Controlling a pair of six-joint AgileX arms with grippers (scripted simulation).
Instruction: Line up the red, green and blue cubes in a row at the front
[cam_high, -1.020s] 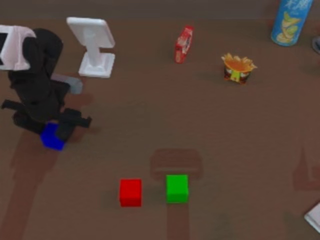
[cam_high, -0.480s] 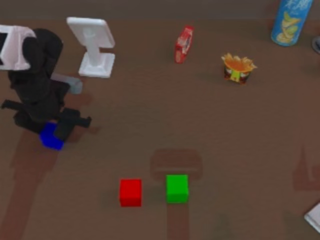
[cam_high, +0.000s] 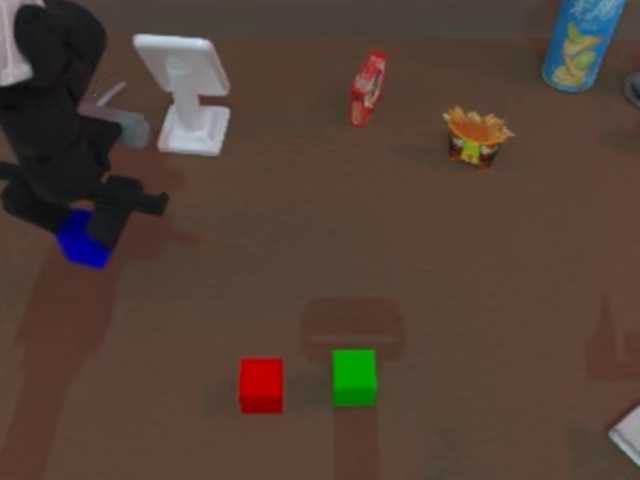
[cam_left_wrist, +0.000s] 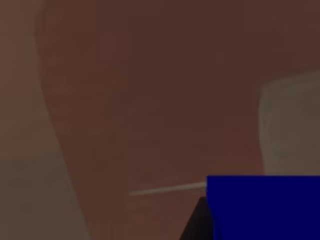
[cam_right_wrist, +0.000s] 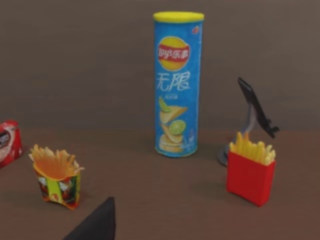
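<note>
Moved: left gripper and blue cube, both shifted toward the table's left and back edge compared with a second ago, cube lifted along with the fingers
Left gripper: over the left side of the table, in front of the white stand, jaws closed on the blue cube
Blue cube: held in the left gripper, only partly visible from above under the black fingers; filling a corner of the left wrist view, bare brown table beyond it
Red cube: flat on the table near the front edge, left of centre, unchanged from the earlier frames
Green cube: just beside the red cube on its right, a small gap between them, roughly level with it, also unchanged
Right arm: out of the top view; a dark tip at the edge of the right wrist view, whether open or closed not discernible
Red snack packet: standing at the back, near the middle
Fries carton with orange and green print: right of the packet, well apart from the cubes
Blue crisp tube: upright in the back right corner, yellow lid visible from the right wrist
Red fries box: beside the tube in the right wrist view, a dark phone holder behind it
</note>
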